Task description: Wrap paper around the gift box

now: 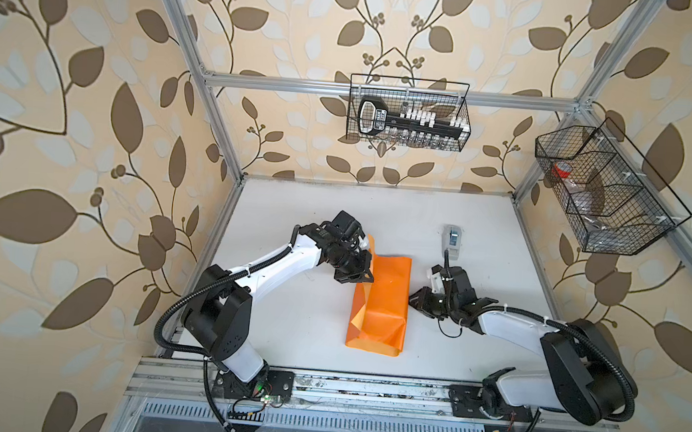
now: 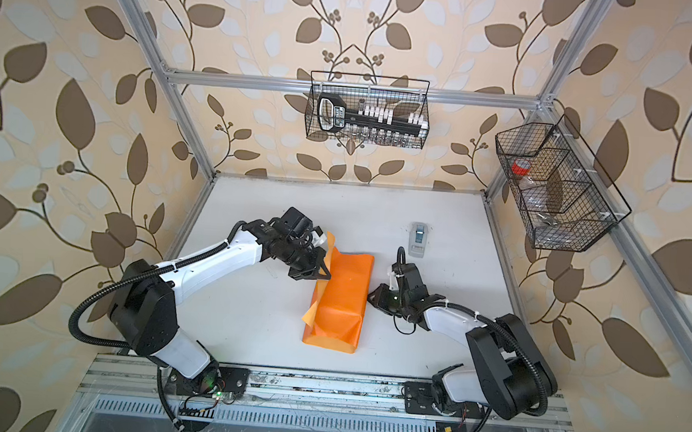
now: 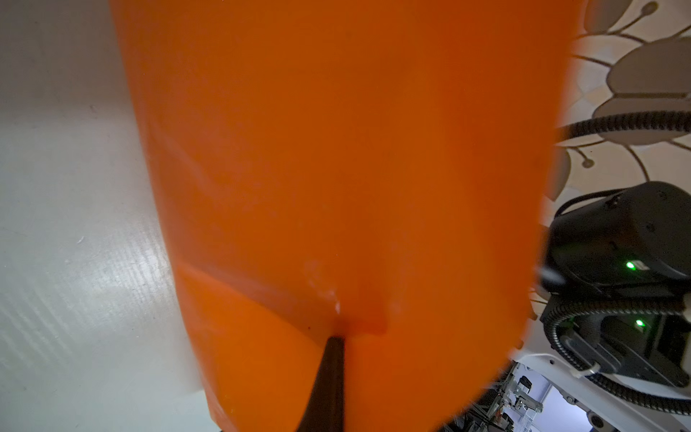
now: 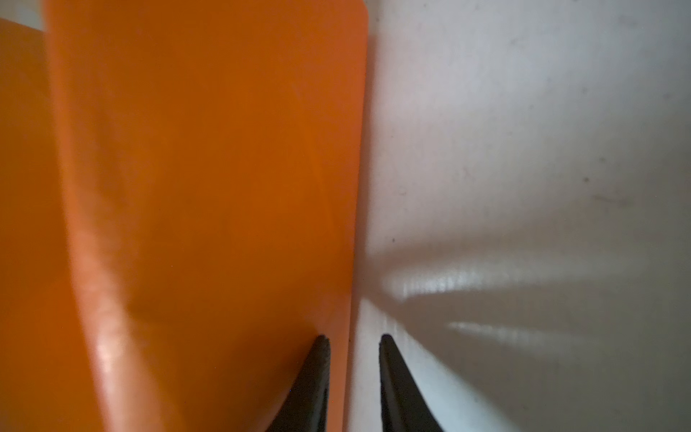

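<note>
The paper [image 1: 380, 307] is seen mounded on the surface [image 1: 287, 313]. One edge is pinched in the left tool [image 3: 335, 341]. The opposite edge is straddled by the right tool [image 4: 354, 338], narrowly parted.

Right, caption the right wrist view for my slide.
The right gripper, jaws slightly apart, straddles the edge of the orange paper, one fingertip over it, the other over the white table.

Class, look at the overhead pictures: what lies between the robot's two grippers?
The folded orange paper lies between the left gripper and the right gripper, in both top views.
</note>
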{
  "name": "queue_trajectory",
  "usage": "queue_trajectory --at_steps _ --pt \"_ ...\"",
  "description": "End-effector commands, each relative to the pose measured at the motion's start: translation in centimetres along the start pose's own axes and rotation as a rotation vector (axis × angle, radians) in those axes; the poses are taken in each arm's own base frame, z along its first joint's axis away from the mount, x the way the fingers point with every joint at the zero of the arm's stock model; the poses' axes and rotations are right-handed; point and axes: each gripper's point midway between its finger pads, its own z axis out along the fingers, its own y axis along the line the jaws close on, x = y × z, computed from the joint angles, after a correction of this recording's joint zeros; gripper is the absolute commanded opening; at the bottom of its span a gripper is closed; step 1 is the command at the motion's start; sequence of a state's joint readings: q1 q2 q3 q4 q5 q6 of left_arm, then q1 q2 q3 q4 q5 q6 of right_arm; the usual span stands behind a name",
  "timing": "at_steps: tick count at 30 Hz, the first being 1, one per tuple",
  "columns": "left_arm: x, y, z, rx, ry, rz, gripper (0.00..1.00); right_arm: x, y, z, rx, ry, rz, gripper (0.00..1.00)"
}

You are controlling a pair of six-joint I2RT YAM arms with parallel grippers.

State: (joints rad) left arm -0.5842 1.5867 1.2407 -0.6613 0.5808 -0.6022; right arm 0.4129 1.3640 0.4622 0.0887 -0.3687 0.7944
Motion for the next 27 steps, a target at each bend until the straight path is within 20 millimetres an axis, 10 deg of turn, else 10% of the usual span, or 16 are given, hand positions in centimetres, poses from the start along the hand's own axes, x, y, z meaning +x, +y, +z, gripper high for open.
queue_trajectory --at_steps 1,27 --pt "0.4 -1.5 -0.3 0.02 0.029 0.048 0.0 -1.5 1.7 -1.1 -0.02 -0.056 -0.012 0.26" --pt "1.0 -2.9 5.4 -0.045 0.154 0.089 0.0 0.0 4.8 -0.4 -0.039 -0.016 -0.083 0.27"
